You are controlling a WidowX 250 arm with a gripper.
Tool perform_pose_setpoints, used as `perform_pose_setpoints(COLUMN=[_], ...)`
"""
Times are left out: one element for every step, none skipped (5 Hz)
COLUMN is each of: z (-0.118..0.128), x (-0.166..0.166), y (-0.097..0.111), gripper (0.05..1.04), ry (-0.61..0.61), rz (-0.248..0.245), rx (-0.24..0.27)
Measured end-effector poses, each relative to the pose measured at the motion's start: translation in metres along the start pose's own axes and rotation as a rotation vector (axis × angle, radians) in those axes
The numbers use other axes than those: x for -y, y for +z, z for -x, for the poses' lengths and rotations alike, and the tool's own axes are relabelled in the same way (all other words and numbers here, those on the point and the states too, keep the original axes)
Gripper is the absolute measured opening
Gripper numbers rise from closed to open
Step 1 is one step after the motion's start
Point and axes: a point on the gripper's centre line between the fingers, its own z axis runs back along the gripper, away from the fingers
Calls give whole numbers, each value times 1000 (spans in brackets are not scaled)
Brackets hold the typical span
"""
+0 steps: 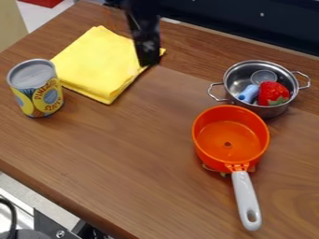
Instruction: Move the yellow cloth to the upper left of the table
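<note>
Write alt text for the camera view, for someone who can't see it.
A black gripper hangs by the right edge of a folded yellow cloth on a wooden table, with a can at the cloth's left. At right, a metal pot holding a toy strawberry stands behind an orange saucepan.

Camera view. A brown wood-grain tabletop (124,163) occupies most of the field, its near edge slanting from the left side down to the bottom. A darker band of the same grain borders the far edge. Behind it stands a dark navy panel (249,21) marked with small pale dots, a light strip running along its base. Upper left: pale grey floor (46,17), a flat beige surface (11,25) and part of a red object (42,2). Soft light gives the wood a faint sheen.
</note>
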Motion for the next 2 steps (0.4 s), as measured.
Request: perform_pose_setpoints(z=[-9,-11], x=[41,71], y=[-1,-5], gripper=[999,999], ry=[-99,-154], rz=[25,31], rx=[-8,-8])
